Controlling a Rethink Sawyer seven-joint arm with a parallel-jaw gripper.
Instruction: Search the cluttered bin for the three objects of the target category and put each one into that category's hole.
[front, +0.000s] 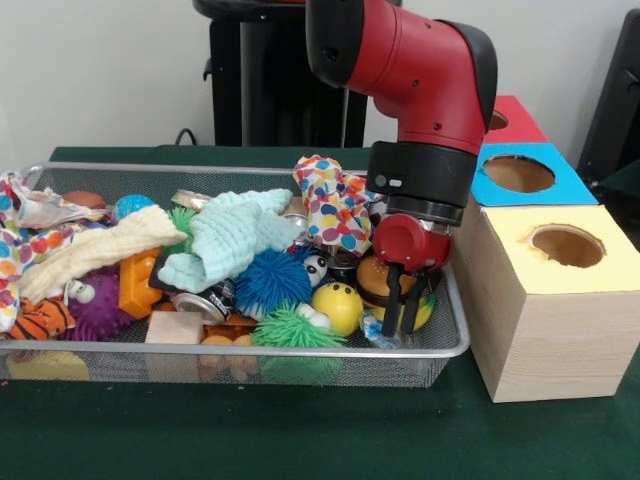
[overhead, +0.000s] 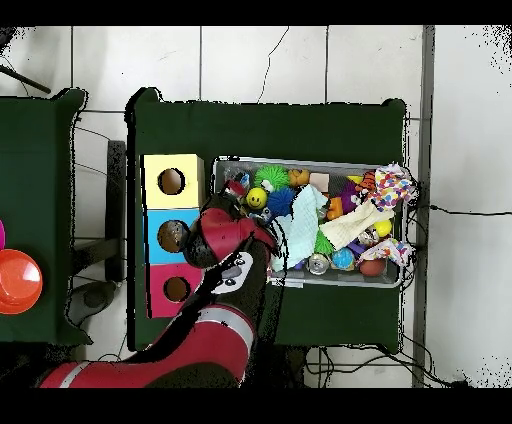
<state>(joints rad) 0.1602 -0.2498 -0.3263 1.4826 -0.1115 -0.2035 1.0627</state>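
My gripper (front: 404, 312) reaches down into the right end of the wire bin (front: 250, 352), its two black fingers open. Nothing shows between them, and the tips sit low among the clutter. Right behind them lie a burger toy (front: 373, 278) and a yellow ball (front: 426, 312); a yellow smiley ball (front: 338, 305) sits just to the left. Three wooden boxes with holes stand beside the bin: yellow top (front: 567, 245), blue top (front: 518, 173), red top (front: 510, 115). In the overhead view the arm (overhead: 225, 245) covers the gripper next to the bin (overhead: 300, 163).
The bin is packed: a light-blue cloth (front: 235, 235), a polka-dot cloth (front: 335, 205), a cream cloth (front: 90, 250), blue (front: 272, 280), green (front: 290, 328) and purple (front: 100, 305) spiky balls, an orange block (front: 137, 283), a can (front: 205, 300). The yellow box stands close to the bin's right wall.
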